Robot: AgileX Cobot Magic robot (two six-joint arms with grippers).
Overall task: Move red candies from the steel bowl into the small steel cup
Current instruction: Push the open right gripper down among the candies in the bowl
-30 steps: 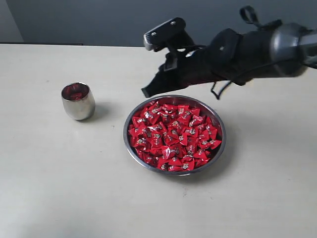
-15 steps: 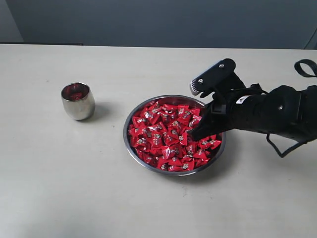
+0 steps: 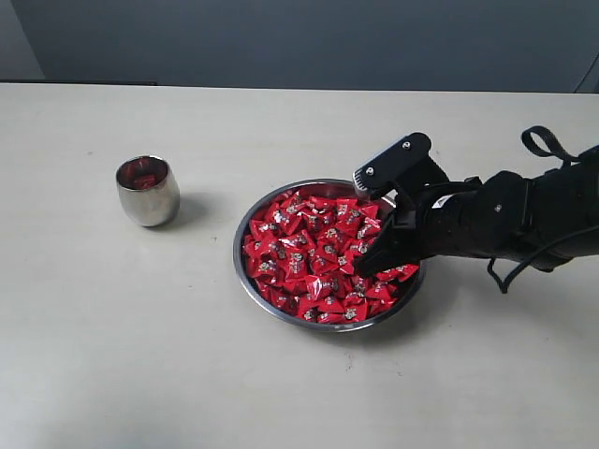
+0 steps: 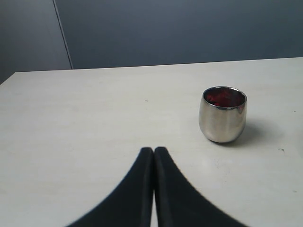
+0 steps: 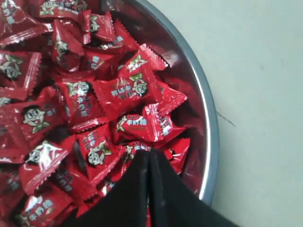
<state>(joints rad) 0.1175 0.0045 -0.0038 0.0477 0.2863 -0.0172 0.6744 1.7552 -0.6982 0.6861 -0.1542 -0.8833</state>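
The red candies [image 3: 323,257] fill the steel bowl [image 3: 238,267], heaped nearly to its rim, each shiny wrapper showing a small pale printed face at its centre. The bowl sits on the pale counter [image 3: 112,355], a little right of the middle of the scene. A few more red candies lie inside the small steel cup [image 3: 148,196], which stands upright on the counter, left of the bowl and well apart from it.

The right gripper [image 3: 367,265] reaches in from the right and slants down over the bowl's right side, its tip down among the candies near the rim. In the right wrist view its 2 black fingers [image 5: 137,179] are pressed flat together with no gap, clenched, and no candy can be seen between them. Their tip touches the wrappers just inside the bowl's steel rim [image 5: 208,127].

The left gripper [image 4: 154,152] appears only in the left wrist view. It is clenched too, its fingers meeting in 1 thin seam with nothing held. It hangs over bare counter, with the cup [image 4: 222,116] standing apart from its tip.
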